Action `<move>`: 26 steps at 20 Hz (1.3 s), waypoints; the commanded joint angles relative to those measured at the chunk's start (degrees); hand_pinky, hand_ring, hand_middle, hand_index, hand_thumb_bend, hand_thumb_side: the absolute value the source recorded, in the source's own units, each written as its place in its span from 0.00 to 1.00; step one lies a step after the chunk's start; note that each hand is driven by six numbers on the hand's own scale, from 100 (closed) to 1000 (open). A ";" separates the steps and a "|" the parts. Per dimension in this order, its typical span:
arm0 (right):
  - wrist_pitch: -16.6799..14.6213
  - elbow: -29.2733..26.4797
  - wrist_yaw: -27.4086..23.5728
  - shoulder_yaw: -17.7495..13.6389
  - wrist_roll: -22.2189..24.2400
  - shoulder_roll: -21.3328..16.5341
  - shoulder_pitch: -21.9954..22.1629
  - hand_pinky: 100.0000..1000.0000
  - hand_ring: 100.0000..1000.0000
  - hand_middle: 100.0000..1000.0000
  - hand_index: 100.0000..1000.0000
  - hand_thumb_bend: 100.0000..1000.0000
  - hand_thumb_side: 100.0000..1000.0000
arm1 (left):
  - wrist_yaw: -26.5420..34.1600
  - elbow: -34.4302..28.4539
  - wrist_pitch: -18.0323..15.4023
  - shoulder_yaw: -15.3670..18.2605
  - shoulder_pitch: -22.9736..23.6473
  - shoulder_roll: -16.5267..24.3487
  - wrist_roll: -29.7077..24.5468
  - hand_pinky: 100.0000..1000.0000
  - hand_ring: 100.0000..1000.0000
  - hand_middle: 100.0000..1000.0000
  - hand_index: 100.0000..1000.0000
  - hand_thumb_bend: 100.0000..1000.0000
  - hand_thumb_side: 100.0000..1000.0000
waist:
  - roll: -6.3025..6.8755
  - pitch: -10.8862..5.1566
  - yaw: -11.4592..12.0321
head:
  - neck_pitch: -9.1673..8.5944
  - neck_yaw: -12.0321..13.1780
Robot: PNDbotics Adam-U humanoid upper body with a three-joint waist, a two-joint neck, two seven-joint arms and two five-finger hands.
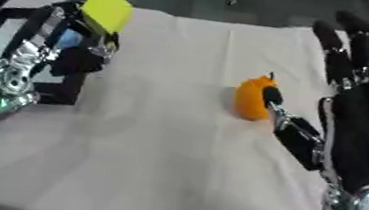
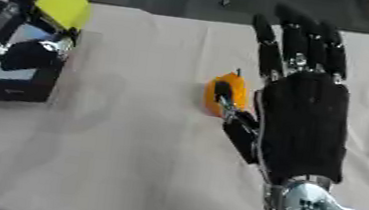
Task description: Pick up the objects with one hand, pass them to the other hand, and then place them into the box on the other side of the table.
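Left eye view: orange object (image 1: 252,98) stands upright, stem up, beside the open right robot hand (image 2: 302,119).

No text, label, brand, number or sign can be read anywhere in either view. The yellow square (image 1: 108,7) at the upper left of the frame shows a plain face with no writing that can be made out.
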 commanded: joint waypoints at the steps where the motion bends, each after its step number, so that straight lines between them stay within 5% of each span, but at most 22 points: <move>1: 0.46 -1.19 -0.52 -1.07 -0.78 -1.16 -0.39 0.88 0.84 0.83 0.83 0.50 0.18 | 1.13 2.60 8.65 2.38 0.10 2.60 10.95 1.00 0.65 0.58 0.29 0.00 0.16 | -0.83 -0.13 -0.22 | -0.68 1.41; 21: 2.42 -1.19 -1.74 -1.55 -4.29 -1.20 0.65 0.88 0.82 0.83 0.83 0.49 0.19 | 2.55 14.33 6.40 7.30 3.13 3.13 15.99 1.00 0.66 0.58 0.31 0.00 0.16 | -1.78 1.53 -0.26 | -0.32 4.52; 25: 2.59 -1.19 -1.70 -1.58 -4.50 -1.20 0.72 0.88 0.82 0.83 0.83 0.49 0.19 | 2.20 15.48 6.47 7.54 3.31 3.05 15.86 1.00 0.70 0.64 0.42 0.00 0.16 | -1.81 1.69 -0.29 | -0.25 5.10; 26: 2.64 -1.19 -1.72 -1.58 -4.52 -1.20 0.74 0.88 0.82 0.83 0.83 0.49 0.19 | 1.61 15.54 6.48 7.50 3.32 3.10 15.80 1.00 0.75 0.72 0.53 0.00 0.16 | -1.83 1.71 -0.32 | -0.21 5.15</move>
